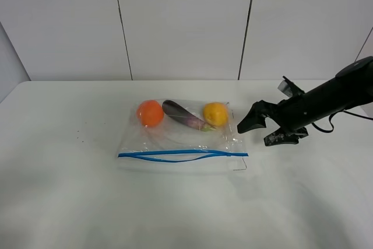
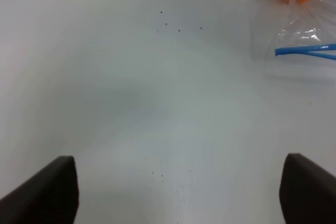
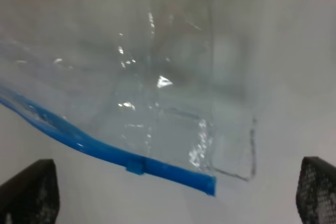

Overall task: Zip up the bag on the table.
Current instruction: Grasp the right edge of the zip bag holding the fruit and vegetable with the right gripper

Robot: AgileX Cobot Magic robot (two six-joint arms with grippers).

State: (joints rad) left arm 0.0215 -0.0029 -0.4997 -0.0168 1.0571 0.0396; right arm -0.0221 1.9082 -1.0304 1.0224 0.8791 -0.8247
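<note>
From the high camera I see a pale wall (image 1: 186, 21) of flat panels across 12 o'clock, split by thin dark seams (image 1: 122, 24). Toward 10 o'clock a side panel (image 1: 7, 68) angles away. Soft, even light falls on the white table (image 1: 175, 214), leaving only faint shadows.

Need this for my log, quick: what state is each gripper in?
Left gripper: open, holding nothing.
Right gripper: open, holding nothing.

Bag (image 3: 157, 103) blue zipper strip (image 3: 105, 153), slider (image 3: 135, 167) near end.
</note>
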